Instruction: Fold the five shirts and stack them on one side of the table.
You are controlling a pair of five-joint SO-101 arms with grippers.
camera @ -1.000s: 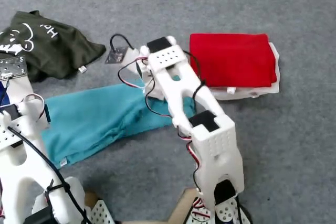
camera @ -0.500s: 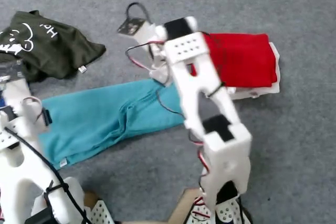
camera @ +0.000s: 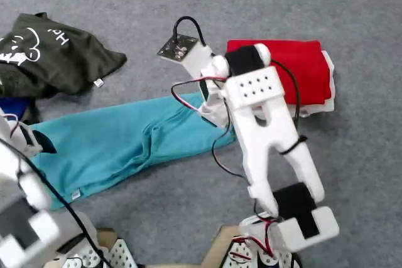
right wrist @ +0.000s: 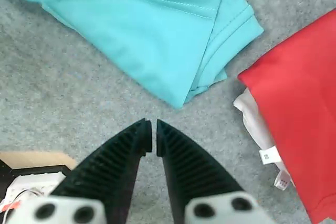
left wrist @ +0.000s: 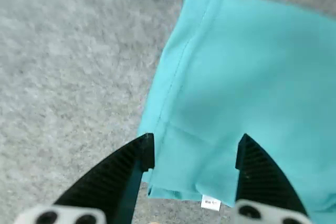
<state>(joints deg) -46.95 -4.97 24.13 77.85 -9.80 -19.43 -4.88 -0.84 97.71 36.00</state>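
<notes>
High view: four shirts lie on the grey table, with a scrap of blue cloth at the edge. One teal shirt is stretched out in a long band across the middle. One red shirt is folded and sits on top of one folded white shirt at the far side. One dark green shirt is crumpled in the far corner, well apart from that stack. The right arm stretches over the end of the teal shirt nearest the red one. The left arm is at the teal shirt's other end.

Left wrist view: the left gripper is spread wide and grips nothing. The corner of the teal shirt lies beneath and between its two fingers, a small white label at the hem. Whether the fingers touch the cloth cannot be told.

Right wrist view: the right gripper has its fingers drawn together with only a sliver between them, and nothing is held. Its tips are over bare grey table, just beside the folded end of the teal shirt. The red shirt is near on the other side, with the white shirt showing under its edge and two small labels hanging there.
</notes>
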